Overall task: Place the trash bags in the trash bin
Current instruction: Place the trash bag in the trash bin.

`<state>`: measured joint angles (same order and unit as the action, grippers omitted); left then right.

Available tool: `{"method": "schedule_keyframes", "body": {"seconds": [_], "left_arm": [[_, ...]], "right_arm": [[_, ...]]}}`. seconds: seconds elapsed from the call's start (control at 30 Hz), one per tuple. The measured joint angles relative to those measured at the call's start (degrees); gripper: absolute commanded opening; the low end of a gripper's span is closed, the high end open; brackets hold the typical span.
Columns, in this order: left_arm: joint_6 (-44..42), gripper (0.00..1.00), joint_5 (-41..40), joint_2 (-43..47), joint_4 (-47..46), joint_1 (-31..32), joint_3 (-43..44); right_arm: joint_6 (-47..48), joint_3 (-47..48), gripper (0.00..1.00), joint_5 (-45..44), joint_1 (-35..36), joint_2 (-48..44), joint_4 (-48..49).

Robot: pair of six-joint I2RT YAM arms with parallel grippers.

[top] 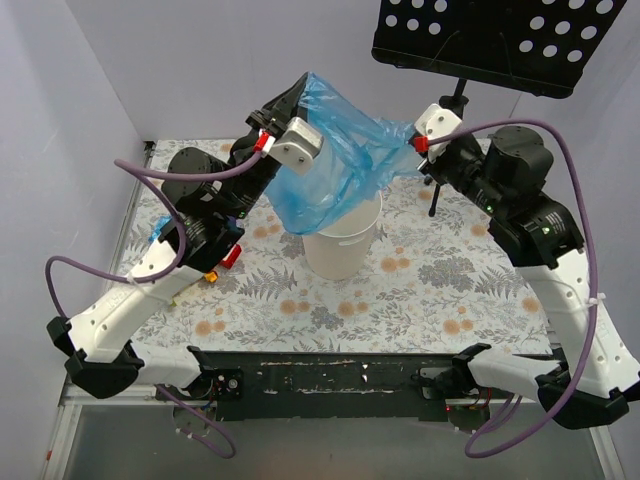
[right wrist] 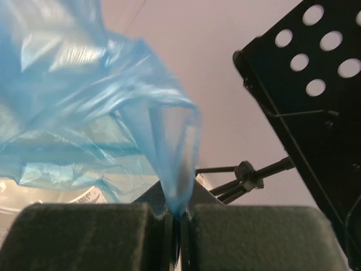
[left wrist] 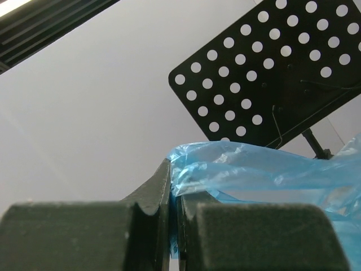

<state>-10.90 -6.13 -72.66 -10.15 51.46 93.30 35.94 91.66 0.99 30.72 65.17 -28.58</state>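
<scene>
A translucent blue trash bag [top: 335,150] hangs spread in the air above the cream-white trash bin [top: 340,250], its lower end dipping to the bin's rim. My left gripper [top: 297,88] is shut on the bag's upper left corner. In the left wrist view the film [left wrist: 254,175] runs down between the closed fingers of the left gripper [left wrist: 174,189]. My right gripper [top: 413,137] is shut on the bag's right edge. The right wrist view has a fold of the bag [right wrist: 84,113] pinched in the right gripper [right wrist: 179,213].
A black perforated music stand [top: 490,40] rises at the back right, close behind the right arm, and fills part of both wrist views [left wrist: 271,73] [right wrist: 316,113]. Small coloured blocks [top: 212,275] and a blue scrap [top: 160,228] lie by the left arm. The tablecloth [top: 420,290] is floral.
</scene>
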Motion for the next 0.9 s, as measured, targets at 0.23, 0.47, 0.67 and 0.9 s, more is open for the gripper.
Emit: {"method": "schedule_keyframes", "body": {"seconds": [0.23,0.47,0.67,0.9], "left_arm": [[0.24,0.00,-1.05,-2.25,-5.25,0.00,-1.68],[0.63,0.00,-3.56,-2.32,-7.02,0.00,-8.04],[0.68,0.00,-6.78,-0.37,-6.12,-0.42,-15.72],[0.68,0.00,-8.94,2.69,-6.16,-4.33,-20.72]], "right_arm": [[-1.66,7.13,0.01,3.54,0.00,-0.59,-0.24],[-1.68,5.51,0.01,3.82,0.00,-1.44,-0.46],[-2.05,-3.87,0.01,3.91,0.00,-3.34,-2.91],[-5.27,-7.21,0.01,4.48,0.00,-2.86,-1.68]]}}
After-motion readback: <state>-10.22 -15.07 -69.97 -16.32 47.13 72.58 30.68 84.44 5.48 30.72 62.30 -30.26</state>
